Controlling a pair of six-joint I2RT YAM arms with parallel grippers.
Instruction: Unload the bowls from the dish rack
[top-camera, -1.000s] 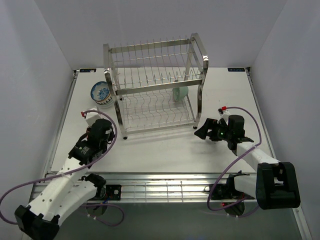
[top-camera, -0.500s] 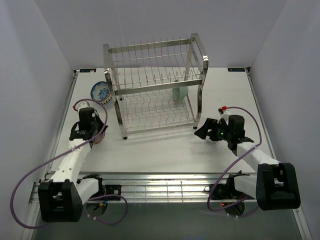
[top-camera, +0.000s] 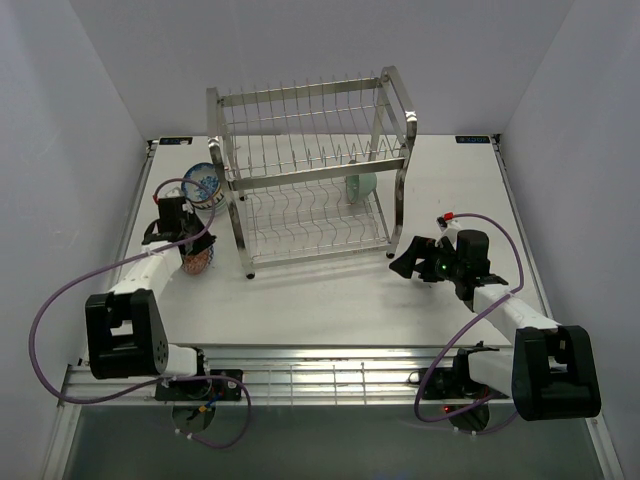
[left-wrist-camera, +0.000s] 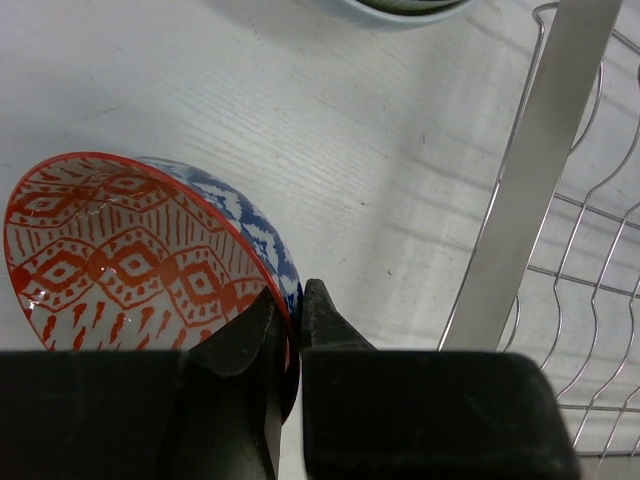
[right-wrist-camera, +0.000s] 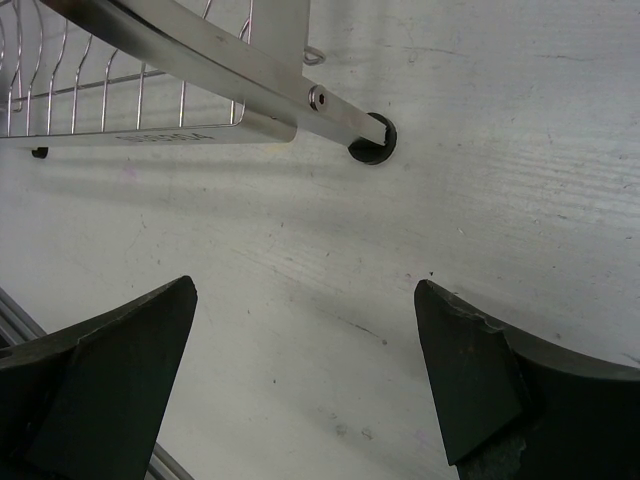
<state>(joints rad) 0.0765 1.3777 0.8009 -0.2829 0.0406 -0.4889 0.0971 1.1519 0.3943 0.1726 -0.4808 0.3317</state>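
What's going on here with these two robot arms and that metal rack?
The arms are unloading bowls from the dish rack. The left claw is pinched on the rim of a red-and-blue patterned bowl, tilted, over the table left of the rack, near a blue-and-white bowl already set down. One mint green bowl still stands in the rack's lower tier. The right claw is open and empty, near the rack's front right foot.
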